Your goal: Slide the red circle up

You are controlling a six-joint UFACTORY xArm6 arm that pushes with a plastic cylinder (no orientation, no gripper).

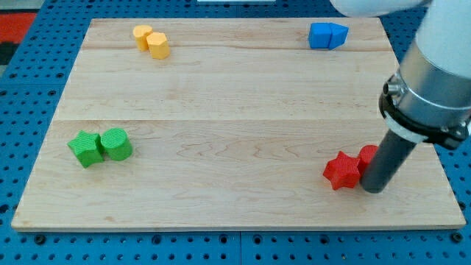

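tip (373,189) touching red circle (368,155)

Red circle (368,155), low cylinder block, mostly hidden behind the dark rod; only a sliver of its left side and top visible. Flat on the wooden board, near the view's bottom right corner. Just beside, apparently touching, the red star (342,170) on its left. My tip (373,189) right against it, on its lower right.
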